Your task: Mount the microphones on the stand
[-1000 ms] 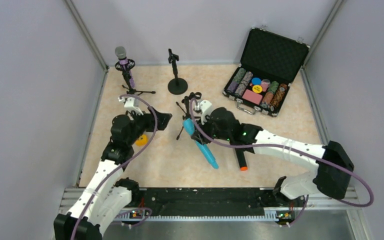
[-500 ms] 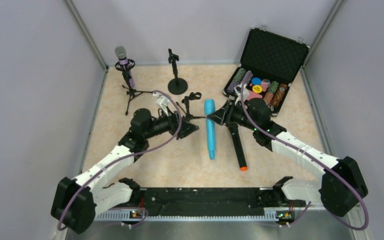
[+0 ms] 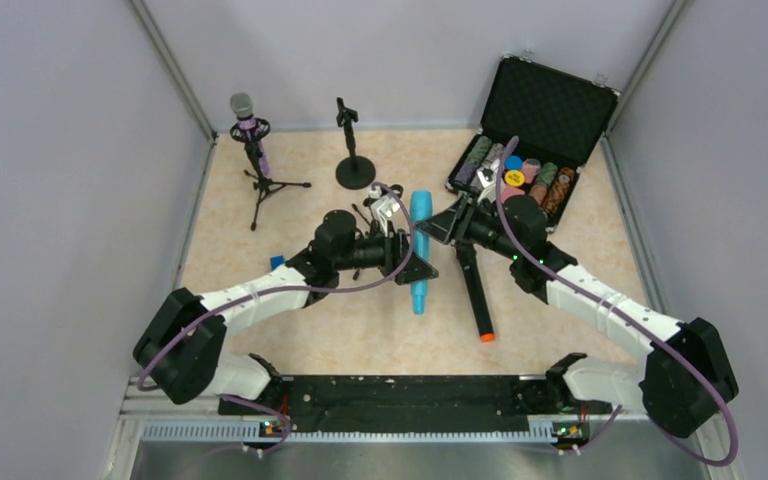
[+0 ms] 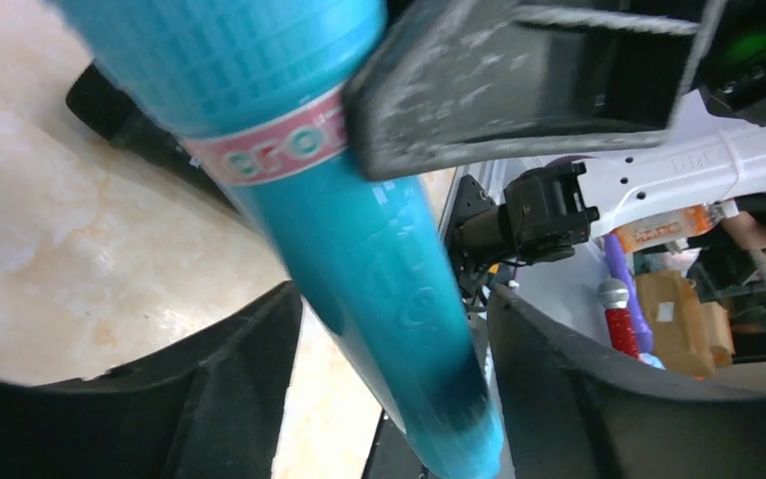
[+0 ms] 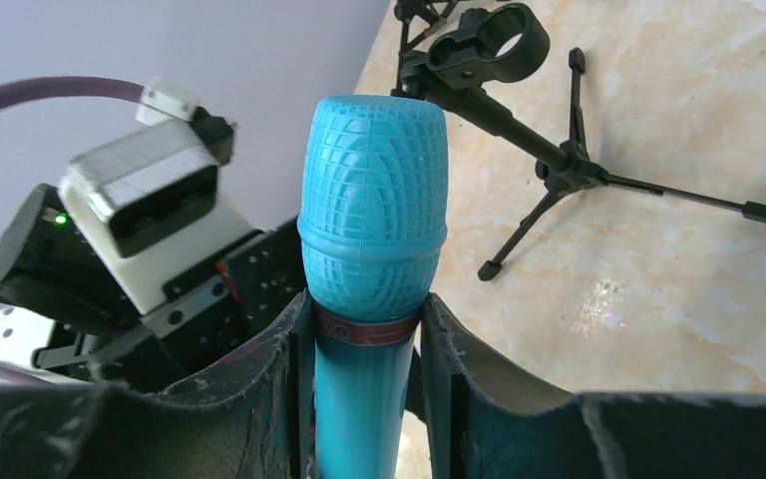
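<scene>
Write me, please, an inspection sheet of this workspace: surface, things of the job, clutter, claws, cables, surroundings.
Surface: beige marbled table, no spills seen.
Job's things: purple microphone already clipped in a tripod stand; blue microphone held between the two arms; black microphone lying flat; round-base stand and small tripod stand both empty.
Clutter: open black case with poker chips, far right.
Claws: right claw shut on the blue microphone just below its head; left claw open around its handle, gaps on both sides.
Cables: a purple cable loops along each arm.
Surroundings: grey walls on three sides; metal rail at the near edge.
</scene>
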`<state>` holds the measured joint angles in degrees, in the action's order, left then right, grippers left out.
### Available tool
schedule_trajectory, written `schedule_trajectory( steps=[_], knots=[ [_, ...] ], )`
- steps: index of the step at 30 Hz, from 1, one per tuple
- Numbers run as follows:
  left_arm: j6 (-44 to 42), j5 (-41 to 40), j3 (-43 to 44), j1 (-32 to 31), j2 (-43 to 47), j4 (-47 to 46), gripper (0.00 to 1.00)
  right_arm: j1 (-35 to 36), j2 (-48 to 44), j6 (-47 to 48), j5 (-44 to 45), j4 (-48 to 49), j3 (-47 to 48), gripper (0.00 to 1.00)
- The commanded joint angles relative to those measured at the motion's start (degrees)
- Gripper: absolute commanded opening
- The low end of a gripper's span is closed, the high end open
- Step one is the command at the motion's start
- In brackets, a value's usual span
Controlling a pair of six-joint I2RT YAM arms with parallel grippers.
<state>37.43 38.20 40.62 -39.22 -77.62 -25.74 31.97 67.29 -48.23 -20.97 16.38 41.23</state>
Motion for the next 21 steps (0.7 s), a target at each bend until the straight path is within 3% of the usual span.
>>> schedule_trajectory(
  steps=[1, 3, 7, 10, 15, 17, 19, 21],
  knots=[
    [0.79, 1.59, 2.4, -0.33, -0.89, -3.46, 0.65, -0.96, -2.68, -1.77, 0.42, 4.01, -0.13, 0.0],
    [0.47, 2.38, 2.37, -0.33, -0.97, -3.11, 0.51, -1.02, -2.64, -1.92, 0.5, 4.33, -0.21, 0.0],
    [-1.0, 1.54, 2.63, -0.33, -1.0, 0.14, 0.02, -1.26, -2.34, -1.61, 0.21, 4.27, -0.21, 0.0],
    [-1.53, 0.01, 2.54, -0.33, -0.51, 1.18, 0.0, -2.12, -2.11, -0.75, -0.99, 3.12, -0.22, 0.13],
    [-2.43, -2.11, 3.34, -0.33, -0.01, 2.95, 0.0, -4.64, -2.58, -0.34, -5.07, 2.41, -1.36, 0.68],
    [-2.67, -2.02, 3.86, -0.33, 0.11, 3.48, 0.0, -5.4, -3.27, -0.21, -5.71, 2.15, -2.02, 0.86],
    [-2.71, -1.78, 4.29, -0.33, 0.24, 4.03, 0.0, -5.95, -4.33, 0.82, -6.11, 2.15, -2.64, 0.97],
    [-2.6, -1.52, 4.26, -0.33, 0.62, 4.0, 0.0, -7.14, -4.66, 2.13, -7.73, 2.71, -2.62, 0.99]
  ],
)
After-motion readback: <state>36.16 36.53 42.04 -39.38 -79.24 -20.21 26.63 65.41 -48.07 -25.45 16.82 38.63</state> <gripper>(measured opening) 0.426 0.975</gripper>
